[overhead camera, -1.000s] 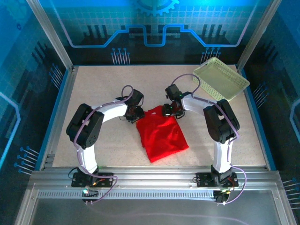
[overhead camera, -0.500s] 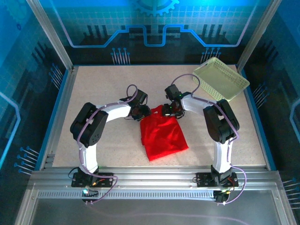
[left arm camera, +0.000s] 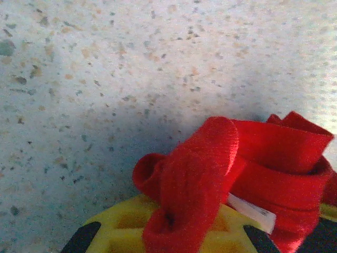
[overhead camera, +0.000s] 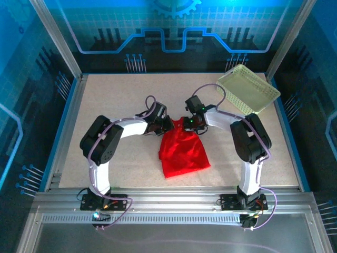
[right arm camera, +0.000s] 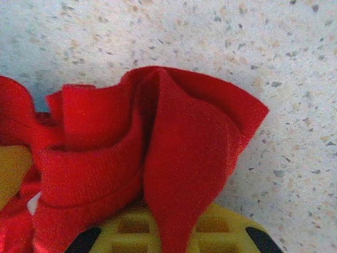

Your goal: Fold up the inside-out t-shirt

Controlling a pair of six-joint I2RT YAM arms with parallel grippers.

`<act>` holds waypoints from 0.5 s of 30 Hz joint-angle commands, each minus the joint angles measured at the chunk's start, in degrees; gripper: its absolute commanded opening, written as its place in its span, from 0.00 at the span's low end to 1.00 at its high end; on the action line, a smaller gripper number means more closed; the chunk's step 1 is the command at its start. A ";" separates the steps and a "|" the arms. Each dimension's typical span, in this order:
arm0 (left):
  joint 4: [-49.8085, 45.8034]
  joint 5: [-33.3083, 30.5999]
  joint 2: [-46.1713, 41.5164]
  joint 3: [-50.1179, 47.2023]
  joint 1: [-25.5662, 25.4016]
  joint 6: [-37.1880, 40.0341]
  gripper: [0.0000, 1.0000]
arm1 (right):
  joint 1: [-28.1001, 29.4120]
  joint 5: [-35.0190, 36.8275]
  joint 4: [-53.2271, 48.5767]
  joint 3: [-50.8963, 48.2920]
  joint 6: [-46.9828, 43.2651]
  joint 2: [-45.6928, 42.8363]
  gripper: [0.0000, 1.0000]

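The red t-shirt (overhead camera: pixel 181 150) lies bunched in the middle of the table, narrow at its far end and wider toward the near edge. My left gripper (overhead camera: pixel 167 126) is shut on the shirt's far left corner; a fold of red cloth (left arm camera: pixel 195 179) runs down into its yellow jaws, and a small white tag (left arm camera: pixel 253 211) shows beside it. My right gripper (overhead camera: pixel 188 125) is shut on the far right corner, with a red fold (right arm camera: pixel 184 174) pinched in its jaws. Both grippers sit close together at the shirt's far edge.
A pale yellow-green lattice basket (overhead camera: pixel 247 89) stands tilted at the back right corner. Speckled tabletop (overhead camera: pixel 116 100) lies bare left of the shirt and behind it. Blue rails (overhead camera: pixel 68 116) edge the table.
My left gripper has moved right toward the right gripper and shut on the shirt's corner. The shirt's far end has narrowed and bunched up. The right gripper has barely shifted.
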 commanded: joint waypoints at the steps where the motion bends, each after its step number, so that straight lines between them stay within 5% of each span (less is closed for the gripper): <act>1: 7.44 3.82 -7.85 -0.93 2.64 -0.15 0.00 | -0.40 -2.37 2.21 0.47 0.46 -5.55 0.04; 15: -0.41 8.30 -17.37 12.55 10.95 9.53 0.00 | -4.19 -5.84 1.13 14.49 -2.27 -9.58 0.00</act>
